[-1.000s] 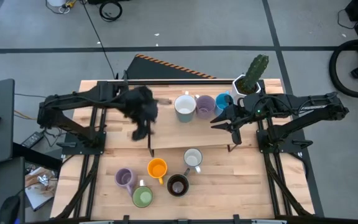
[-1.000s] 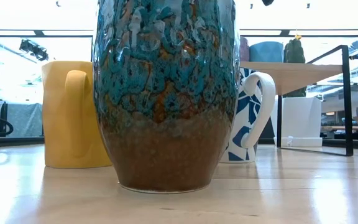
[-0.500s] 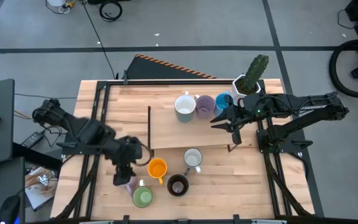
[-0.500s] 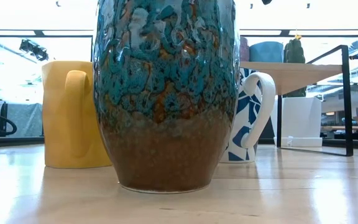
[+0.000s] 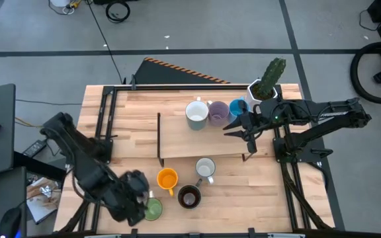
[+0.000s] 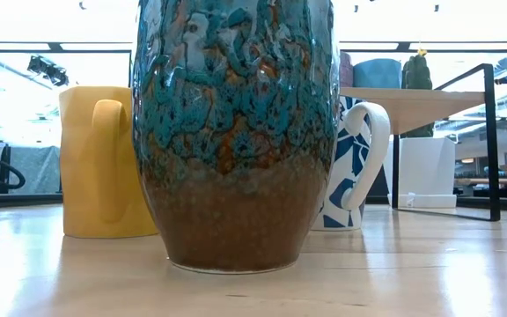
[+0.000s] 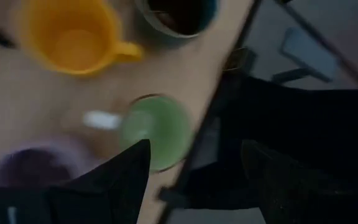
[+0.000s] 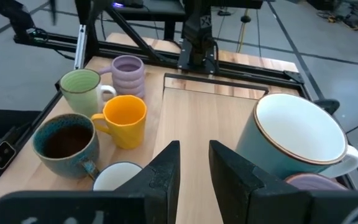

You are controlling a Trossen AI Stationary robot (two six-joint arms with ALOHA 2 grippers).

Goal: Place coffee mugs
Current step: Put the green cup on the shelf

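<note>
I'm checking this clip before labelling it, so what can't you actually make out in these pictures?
- Lavender mug near the left gripper: covered by that arm in the high view, a blur in the left wrist view.
- Green mug: half under the arm from above.
- Low view: the brown and teal mug fills it, so both grippers are out of sight.
- Right gripper: any grip is too small to tell.

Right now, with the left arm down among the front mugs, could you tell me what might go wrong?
The left gripper, open, hangs right beside the green mug, crowded by the orange mug and brown mug; closing in could knock a neighbour. The right gripper waits near the shelf's lavender mug; a swing might bump it.
</note>
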